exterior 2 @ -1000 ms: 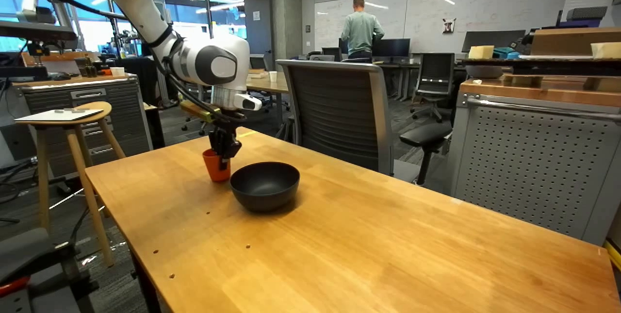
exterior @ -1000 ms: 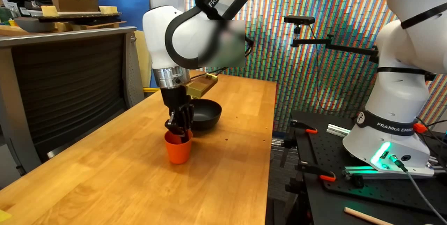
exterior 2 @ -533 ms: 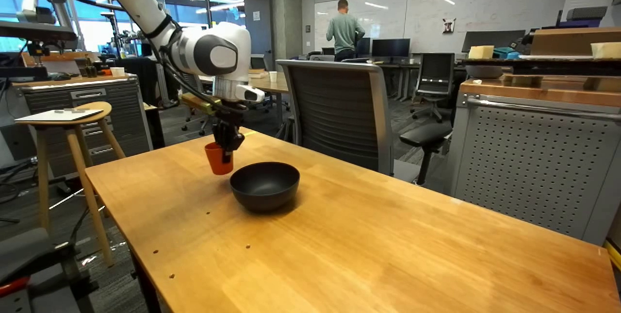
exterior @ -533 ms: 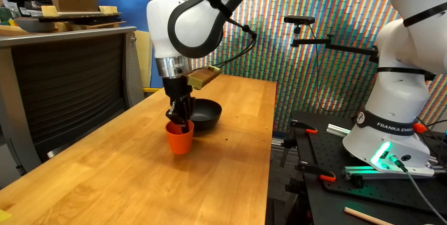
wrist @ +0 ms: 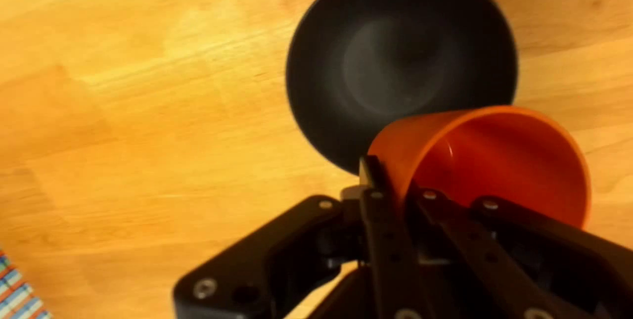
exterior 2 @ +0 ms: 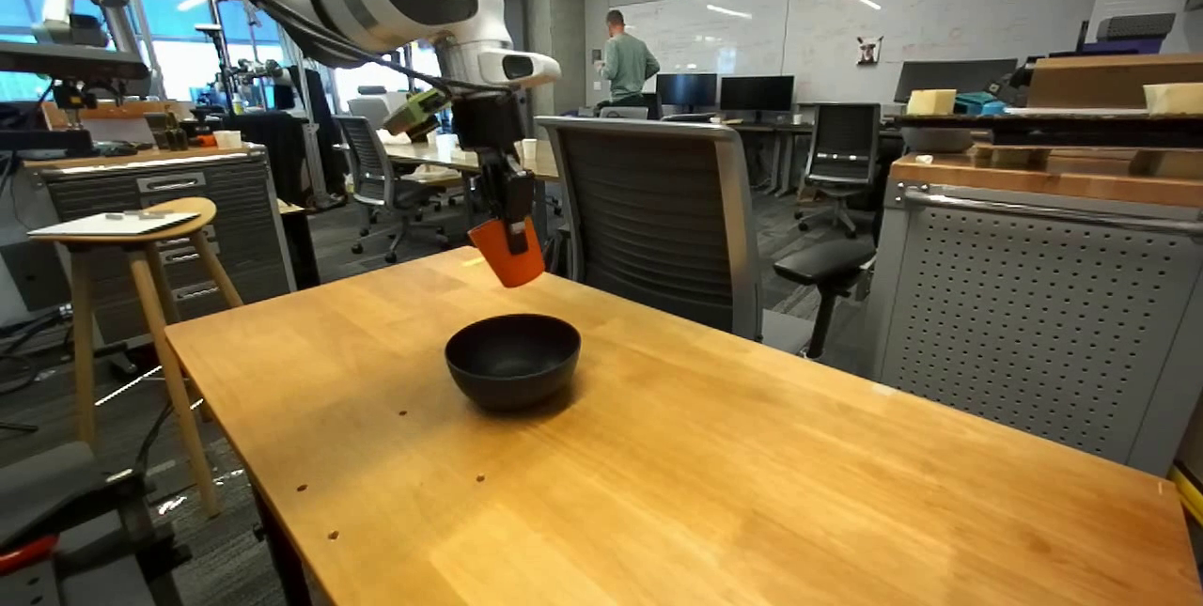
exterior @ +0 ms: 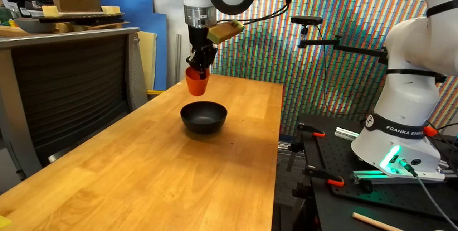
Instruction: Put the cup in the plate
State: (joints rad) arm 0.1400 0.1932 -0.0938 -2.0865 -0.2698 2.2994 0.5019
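My gripper is shut on the wall of the orange-red cup, with one finger inside the cup and one outside. In an exterior view the gripper holds the cup in the air, tilted, higher than the bowl. The plate, a round black bowl, stands upright on the table and looks empty; it also shows in an exterior view. In the wrist view the cup, beside my fingers, covers the lower right part of the bowl.
The wooden table carries the bowl. A grey office chair stands against the table's long edge. A metal cart and a wooden stool stand off the table. A person is far in the background.
My gripper has lifted the cup off the table beside the bowl and carried it up and across to above the bowl's level. The cup has tilted more. The bowl has not moved.
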